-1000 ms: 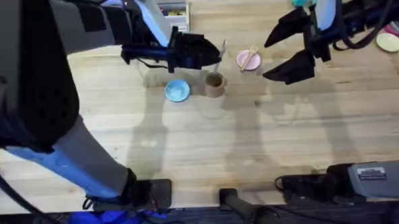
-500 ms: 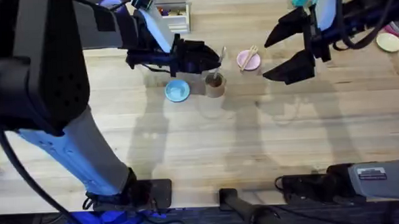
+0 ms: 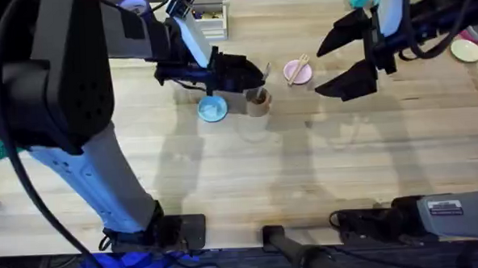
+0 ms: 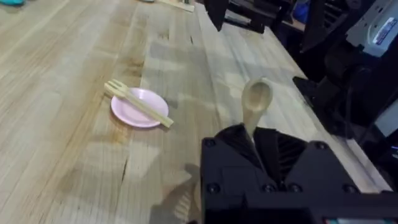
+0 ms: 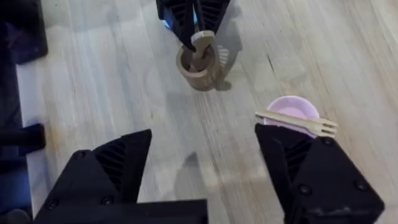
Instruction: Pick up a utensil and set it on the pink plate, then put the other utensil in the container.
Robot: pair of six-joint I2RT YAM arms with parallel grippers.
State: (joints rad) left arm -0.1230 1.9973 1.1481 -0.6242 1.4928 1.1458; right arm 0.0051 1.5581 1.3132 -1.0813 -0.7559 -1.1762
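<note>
The left gripper (image 3: 257,75) has dropped a little over the last second and now hangs right above the brown container (image 3: 258,102), its fingers pinching the handle of the wooden spoon (image 4: 255,101). In the right wrist view the spoon's bowl (image 5: 202,41) sticks up above the cup, handle end down. That suggests the second half of the task is nearly done, with only the release left. The fork (image 3: 298,67) already lies across the pink plate (image 3: 293,77), off to the side of the left gripper, both ends overhanging the rim. The right gripper (image 3: 350,55) waits spread wide and empty, beyond the plate. How deep the spoon reaches into the cup is hard to make out, since the gripper body covers the handle
</note>
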